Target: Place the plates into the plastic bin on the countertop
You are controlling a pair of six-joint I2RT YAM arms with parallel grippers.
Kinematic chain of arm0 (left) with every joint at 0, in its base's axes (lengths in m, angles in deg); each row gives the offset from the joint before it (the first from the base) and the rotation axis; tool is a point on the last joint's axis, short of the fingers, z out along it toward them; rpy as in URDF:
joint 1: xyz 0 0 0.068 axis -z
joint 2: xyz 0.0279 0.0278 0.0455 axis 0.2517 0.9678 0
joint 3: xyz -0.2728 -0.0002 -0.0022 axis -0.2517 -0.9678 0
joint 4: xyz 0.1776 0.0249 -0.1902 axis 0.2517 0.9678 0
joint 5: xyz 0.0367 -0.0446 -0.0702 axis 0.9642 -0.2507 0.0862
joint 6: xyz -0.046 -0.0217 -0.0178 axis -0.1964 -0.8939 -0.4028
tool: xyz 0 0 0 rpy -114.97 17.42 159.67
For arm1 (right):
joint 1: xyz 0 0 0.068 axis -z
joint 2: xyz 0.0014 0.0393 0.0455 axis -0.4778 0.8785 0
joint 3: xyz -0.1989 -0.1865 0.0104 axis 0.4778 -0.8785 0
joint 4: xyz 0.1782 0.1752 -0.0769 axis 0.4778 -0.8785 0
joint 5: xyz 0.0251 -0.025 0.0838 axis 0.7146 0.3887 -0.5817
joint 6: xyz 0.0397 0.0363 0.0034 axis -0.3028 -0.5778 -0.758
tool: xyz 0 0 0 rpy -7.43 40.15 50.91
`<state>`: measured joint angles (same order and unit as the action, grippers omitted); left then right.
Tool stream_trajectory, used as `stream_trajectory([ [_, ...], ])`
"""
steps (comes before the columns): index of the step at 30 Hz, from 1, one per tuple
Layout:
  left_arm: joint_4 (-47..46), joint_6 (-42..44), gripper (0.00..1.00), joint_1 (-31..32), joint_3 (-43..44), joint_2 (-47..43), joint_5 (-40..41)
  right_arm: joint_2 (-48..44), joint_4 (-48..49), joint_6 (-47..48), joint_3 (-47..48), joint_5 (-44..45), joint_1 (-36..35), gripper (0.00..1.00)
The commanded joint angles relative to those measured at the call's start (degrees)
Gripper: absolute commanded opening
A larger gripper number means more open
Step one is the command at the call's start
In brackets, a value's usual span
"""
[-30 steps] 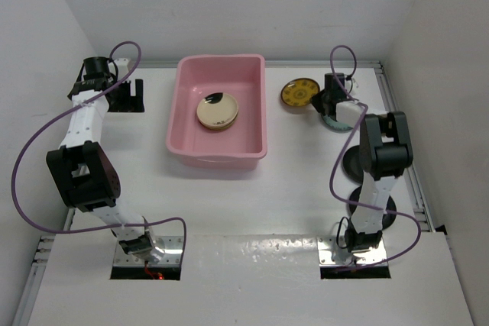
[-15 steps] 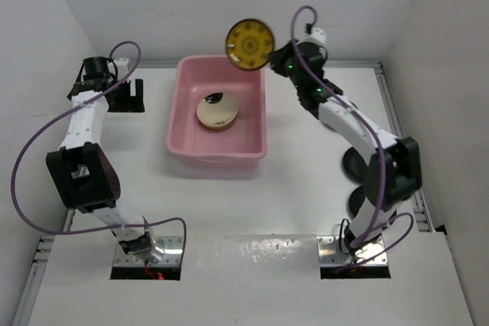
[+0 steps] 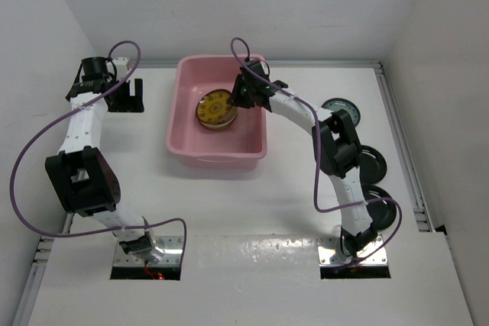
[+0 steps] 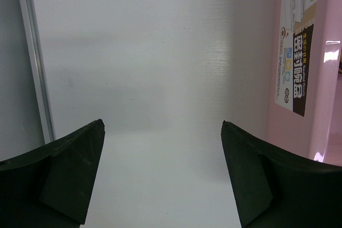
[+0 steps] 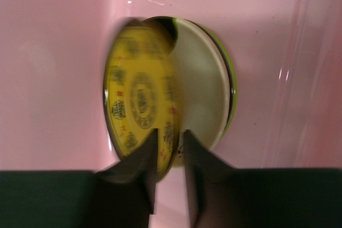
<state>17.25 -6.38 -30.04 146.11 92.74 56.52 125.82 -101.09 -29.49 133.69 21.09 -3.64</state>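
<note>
While the white surface (image 3: 229, 204) carries the pink bin (image 3: 218, 159), an amber plate (image 5: 140, 105) leans blurred against a cream plate (image 5: 206, 94) inside it, rim between the right gripper (image 5: 170, 150) at narrow spread, grip unclear; left gripper (image 4: 162, 125) wide beside the bin.

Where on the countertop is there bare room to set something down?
Bare countertop lies between the pink bin and the left arm, and in front of the bin. Crowded: the right edge, three plates beside the right arm.
</note>
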Motion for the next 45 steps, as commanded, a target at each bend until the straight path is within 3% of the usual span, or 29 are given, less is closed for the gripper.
stream_trajectory([
  [1,-1.0,0.6,0.92,-0.7,-0.3,-2.3,-0.3,-0.9,1.8,-0.3,5.0,-1.1,0.0,0.28],
  [3,-1.0,0.6,0.92,-0.7,-0.3,-2.3,-0.3,-0.5,0.7,0.1,5.6,-1.0,-0.2,0.38],
  [4,-1.0,0.6,0.92,-0.7,-0.3,-2.3,-0.3,-1.1,0.8,0.5,5.3,-1.0,-0.2,0.52],
  [5,-1.0,0.6,0.92,-0.7,-0.3,-2.3,-0.3,-1.2,1.6,1.0,5.4,-1.0,-0.1,0.58],
  [10,-1.0,0.6,0.92,-0.7,-0.3,-1.8,-0.3,-7.6,2.9,11.0,8.1,-2.3,-0.1,0.71],
  [13,-1.0,0.6,0.92,-0.7,-0.3,-1.8,-0.3,-14.0,4.1,13.7,1.5,3.4,3.1,0.76],
  [18,-1.0,0.6,0.92,-0.7,-0.8,-1.8,-0.3,-23.2,1.5,4.4,-16.7,0.5,18.3,0.71],
  [20,-1.0,0.1,0.92,-0.7,-0.8,-1.3,-0.8,-23.4,-4.4,4.5,-22.7,-0.8,25.8,0.53],
  [22,-1.0,0.1,0.92,-0.7,-0.8,-1.3,-0.8,-23.2,-8.1,5.5,-24.8,0.0,28.9,0.43],
  [24,-1.0,0.1,0.92,-0.7,-0.8,-0.8,-0.8,-23.5,-8.3,5.9,-29.3,0.0,35.0,0.46],
  [25,-1.0,0.1,0.92,-0.7,-0.8,-0.8,-0.8,-23.7,-7.6,5.8,-31.3,2.3,36.0,0.52],
  [26,-1.0,0.1,0.92,-0.7,-0.3,-0.1,-0.3,-24.3,-7.2,5.3,-33.1,2.7,39.3,0.66],
  [28,-1.0,0.1,0.92,-0.7,-0.3,-0.1,-0.3,-24.1,-5.5,3.9,-34.7,3.3,42.6,0.71],
  [34,-1.0,0.8,0.92,-0.2,-2.1,-0.1,2.9,-22.2,-3.3,3.3,-35.0,3.4,46.2,0.72],
  [41,-0.5,0.8,0.92,0.3,-2.1,-0.1,4.7,-12.2,1.8,1.7,-32.4,0.4,47.8,0.60],
  [44,-0.5,0.8,0.92,1.0,-1.6,-0.1,5.2,-9.5,1.4,0.8,-30.1,0.4,48.1,0.45],
  [45,-0.5,0.8,0.92,1.0,-1.6,-0.1,5.2,-9.2,2.1,0.7,-30.2,0.4,47.9,0.31],
])
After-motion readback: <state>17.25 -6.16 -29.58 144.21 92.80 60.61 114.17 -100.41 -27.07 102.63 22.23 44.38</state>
